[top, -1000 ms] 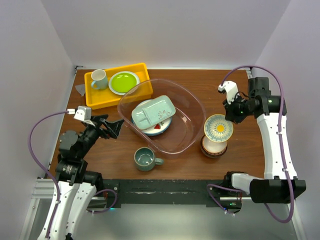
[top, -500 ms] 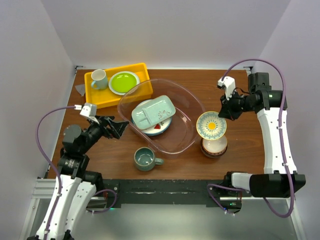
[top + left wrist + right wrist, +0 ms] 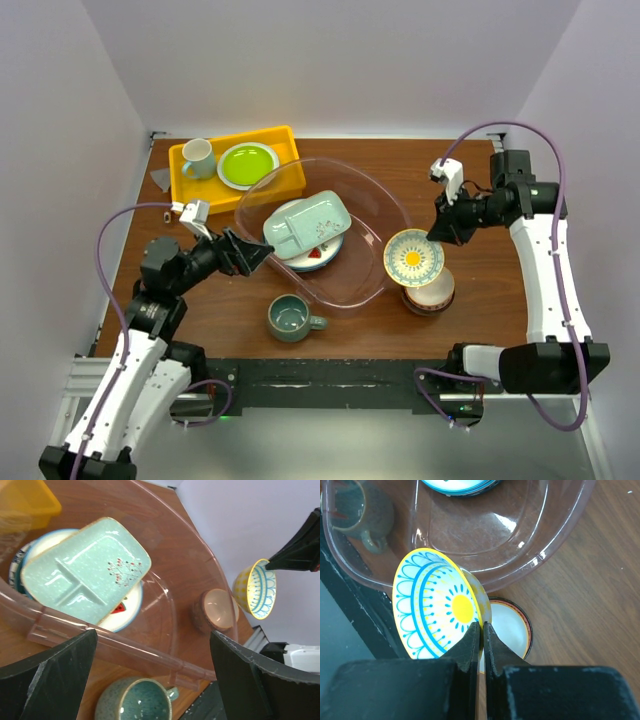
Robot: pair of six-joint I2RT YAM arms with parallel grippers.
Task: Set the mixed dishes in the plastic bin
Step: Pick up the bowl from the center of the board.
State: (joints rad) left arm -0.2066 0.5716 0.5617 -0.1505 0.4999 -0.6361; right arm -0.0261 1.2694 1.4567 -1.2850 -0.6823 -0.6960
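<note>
The patterned yellow-inside bowl (image 3: 414, 258) hangs tilted in the air, its rim pinched between the fingers of the right claw (image 3: 433, 232), which are pressed together on it. It sits just beside the right end of the plastic bin (image 3: 365, 262) and partly over the reddish-brown bowl (image 3: 432, 294), which stands on the bench (image 3: 490, 290). Inside the bin, the pale-green divided tray (image 3: 305, 222) lies on top of a white plate (image 3: 320, 255) with a red mark. The grey-green mug (image 3: 290, 317) stands on the bench just outside the bin's near wall. The left claw (image 3: 252, 256) hovers at the bin's left side, jaws wide apart, holding nothing. At the far left corner, a yellow tray (image 3: 190, 197) carries a lime-green plate (image 3: 247, 164) and a pale mug (image 3: 198, 157)
</note>
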